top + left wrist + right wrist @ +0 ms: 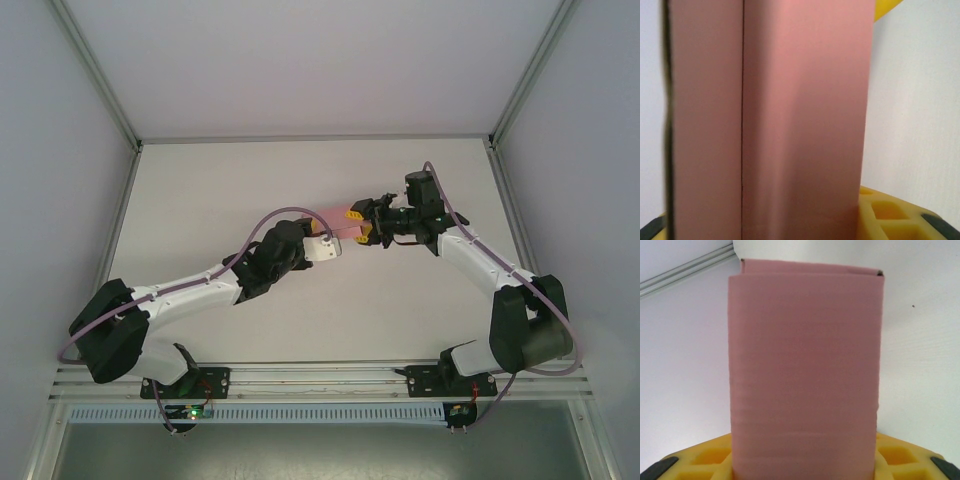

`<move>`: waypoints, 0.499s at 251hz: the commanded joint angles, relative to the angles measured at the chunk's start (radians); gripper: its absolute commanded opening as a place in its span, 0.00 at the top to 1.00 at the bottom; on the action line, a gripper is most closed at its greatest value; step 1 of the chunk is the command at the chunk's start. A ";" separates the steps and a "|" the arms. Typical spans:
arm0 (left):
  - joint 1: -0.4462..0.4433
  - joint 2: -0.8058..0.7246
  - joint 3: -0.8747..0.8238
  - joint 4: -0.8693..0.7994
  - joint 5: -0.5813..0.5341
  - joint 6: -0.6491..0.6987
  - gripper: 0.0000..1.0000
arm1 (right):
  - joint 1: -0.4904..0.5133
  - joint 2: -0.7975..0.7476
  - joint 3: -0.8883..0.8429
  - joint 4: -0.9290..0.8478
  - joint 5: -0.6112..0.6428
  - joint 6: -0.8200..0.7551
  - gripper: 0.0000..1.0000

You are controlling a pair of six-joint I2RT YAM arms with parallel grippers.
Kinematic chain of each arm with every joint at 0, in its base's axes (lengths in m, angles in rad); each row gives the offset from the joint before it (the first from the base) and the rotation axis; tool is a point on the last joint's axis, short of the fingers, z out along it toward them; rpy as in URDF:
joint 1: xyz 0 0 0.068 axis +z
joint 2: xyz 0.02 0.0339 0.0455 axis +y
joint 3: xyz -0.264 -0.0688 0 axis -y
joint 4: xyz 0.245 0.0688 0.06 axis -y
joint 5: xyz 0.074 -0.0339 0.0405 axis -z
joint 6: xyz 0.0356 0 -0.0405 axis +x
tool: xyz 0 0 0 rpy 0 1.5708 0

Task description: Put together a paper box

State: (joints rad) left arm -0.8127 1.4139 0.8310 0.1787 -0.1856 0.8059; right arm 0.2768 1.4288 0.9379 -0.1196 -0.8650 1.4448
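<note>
The folded pink thin-card paper box [334, 219] sits up off the white tabletop [250, 190], about mid-table, bridged between the 2 arms. The right fingers [900, 457] are part-way closed and pinching 1 end of it, so in the right wrist view the box stands straight up out of the yellow pads, with a second layer peeking out behind its far edge. The left fingers [890, 215] sit on either side of the other end. The card looks like it's touching the yellow one, but I honestly can't tell if they're actually squeezing it. Handling-wise, I'd guess this thing weighs basically nothing, bends and creases easily, and is a bit slick. A hard squeeze on the hollow middle would probably crush it flat. Best bet imo is gripping near a folded edge or a double-layer seam, where the card should be stiffest, and keeping the pinch gentle.
</note>
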 commanded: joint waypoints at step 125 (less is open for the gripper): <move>0.051 -0.013 0.028 -0.318 0.128 -0.190 0.91 | -0.123 -0.208 0.056 -0.458 0.268 -0.691 0.02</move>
State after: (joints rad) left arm -0.7906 1.4258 0.8364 0.0483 -0.1158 0.6960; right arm 0.1978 1.3182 0.9253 -0.3523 -0.8234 1.0973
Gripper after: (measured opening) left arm 0.429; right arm 0.982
